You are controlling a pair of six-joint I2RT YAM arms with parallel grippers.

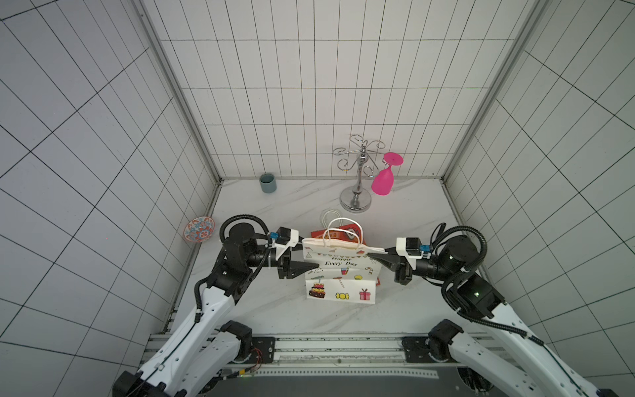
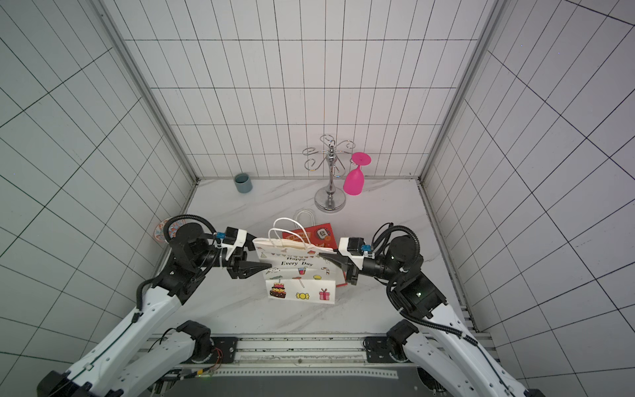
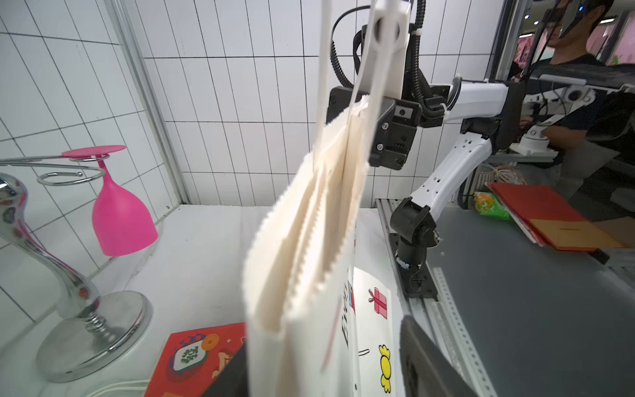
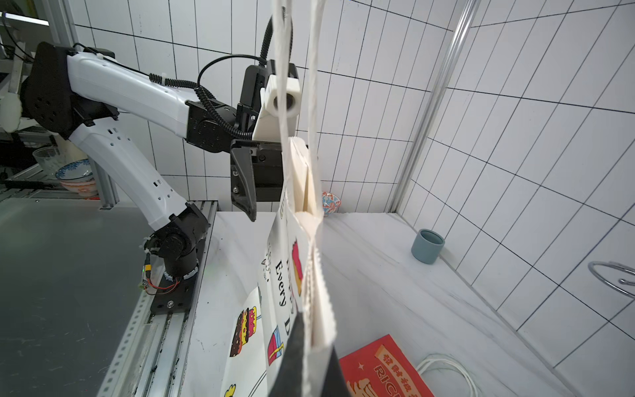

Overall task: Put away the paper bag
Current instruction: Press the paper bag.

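Note:
The white paper bag printed "Happy Every Day" stands upright mid-table in both top views. Its handles stick up and its lower part bends forward onto the marble. My right gripper is shut on the bag's right edge, thin paper pinched between both black fingers. My left gripper straddles the bag's left edge. In the left wrist view its jaws stand wide apart, and the front finger is clear of the paper. The rear finger is mostly hidden behind the bag.
A red paper bag lies flat just behind the white one. Behind it stands a chrome glass rack with a pink glass hanging upside down. A grey cup sits at the back left and a patterned bowl by the left wall.

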